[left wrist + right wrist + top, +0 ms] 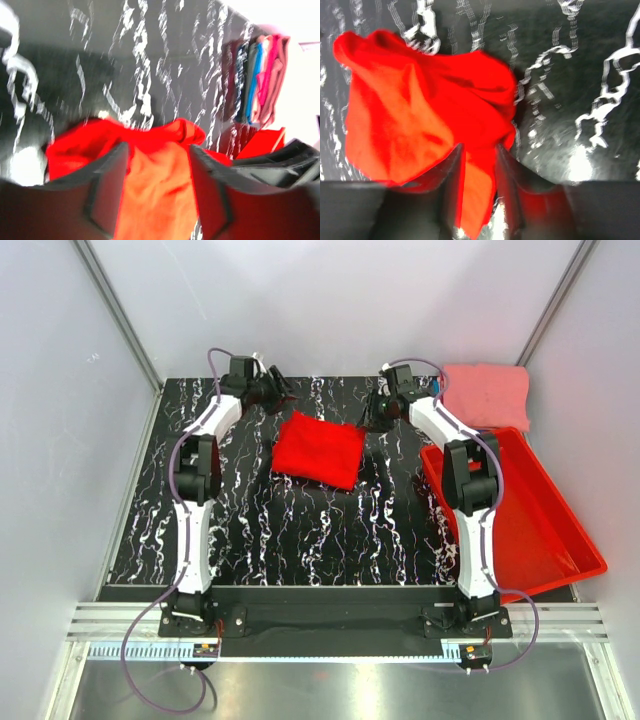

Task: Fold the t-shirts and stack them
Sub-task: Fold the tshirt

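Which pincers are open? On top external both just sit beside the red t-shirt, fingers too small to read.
Observer: In the left wrist view the left pincer is open, and the red t-shirt shows beyond its gap.
Reviewer: The right one?
Observer: The right pincer is open too, narrower, with red cloth visible in its gap.
Reviewer: Is the salmon t-shirt at the far right alone?
Observer: No; edge-on, blue and pink layers show in that folded pile.
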You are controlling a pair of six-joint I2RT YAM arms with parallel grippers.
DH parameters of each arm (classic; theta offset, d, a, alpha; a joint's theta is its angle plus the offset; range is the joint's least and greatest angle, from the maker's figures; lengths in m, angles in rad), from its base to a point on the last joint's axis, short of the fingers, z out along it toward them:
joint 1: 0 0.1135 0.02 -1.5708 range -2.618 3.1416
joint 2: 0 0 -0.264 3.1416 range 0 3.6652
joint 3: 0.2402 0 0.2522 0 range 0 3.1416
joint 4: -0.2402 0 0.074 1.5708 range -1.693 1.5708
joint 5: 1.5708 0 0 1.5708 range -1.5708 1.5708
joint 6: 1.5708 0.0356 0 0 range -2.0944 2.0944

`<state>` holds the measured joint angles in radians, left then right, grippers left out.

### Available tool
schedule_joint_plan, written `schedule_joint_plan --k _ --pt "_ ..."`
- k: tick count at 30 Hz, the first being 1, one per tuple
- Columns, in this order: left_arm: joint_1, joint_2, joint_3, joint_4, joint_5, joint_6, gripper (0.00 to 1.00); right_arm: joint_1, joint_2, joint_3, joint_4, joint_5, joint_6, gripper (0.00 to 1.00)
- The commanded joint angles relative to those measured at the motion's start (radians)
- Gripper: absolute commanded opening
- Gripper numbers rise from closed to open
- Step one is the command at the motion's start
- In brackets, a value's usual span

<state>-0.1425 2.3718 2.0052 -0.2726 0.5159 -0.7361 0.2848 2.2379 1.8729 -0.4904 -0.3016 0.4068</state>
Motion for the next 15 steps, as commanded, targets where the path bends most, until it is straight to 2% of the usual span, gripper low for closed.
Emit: schedule_joint_plan --k 1,3,7,8,9,10,12,14,15 --pt "0.023 0.015 0.107 0.105 0.105 -0.008 0.66 -0.025 0.020 0.080 0.024 0.039 -0.028 0.50" --pt "0.032 -0.031 0.084 0.073 0.087 0.033 0.68 -0.044 0.000 0.078 0.023 0.044 -0.037 0.60" --pt "0.020 -0.204 -0.069 0.049 -0.017 0.118 0.68 -0.047 -0.075 0.063 -0.037 0.047 -0.069 0.57" --pt "0.011 -0.279 -0.112 0.074 -0.036 0.130 0.67 -0.047 -0.084 0.055 -0.043 -0.009 -0.071 0.54" --pt "0.001 -0.313 -0.202 0.097 -0.048 0.150 0.67 -0.047 -0.093 0.045 -0.042 -0.046 -0.066 0.41" --pt "-0.018 -0.341 -0.245 0.127 -0.048 0.158 0.67 -0.047 -0.109 0.007 -0.018 -0.079 -0.060 0.34" --pt "-0.034 -0.384 -0.333 0.188 -0.028 0.165 0.66 -0.047 -0.115 -0.021 0.001 -0.148 -0.046 0.27" --pt "-0.048 -0.376 -0.358 0.175 -0.010 0.182 0.65 -0.047 -0.113 -0.052 -0.004 -0.142 -0.036 0.31" --pt "-0.049 -0.370 -0.359 0.156 -0.017 0.219 0.66 -0.047 -0.119 -0.072 0.003 -0.142 -0.037 0.39"
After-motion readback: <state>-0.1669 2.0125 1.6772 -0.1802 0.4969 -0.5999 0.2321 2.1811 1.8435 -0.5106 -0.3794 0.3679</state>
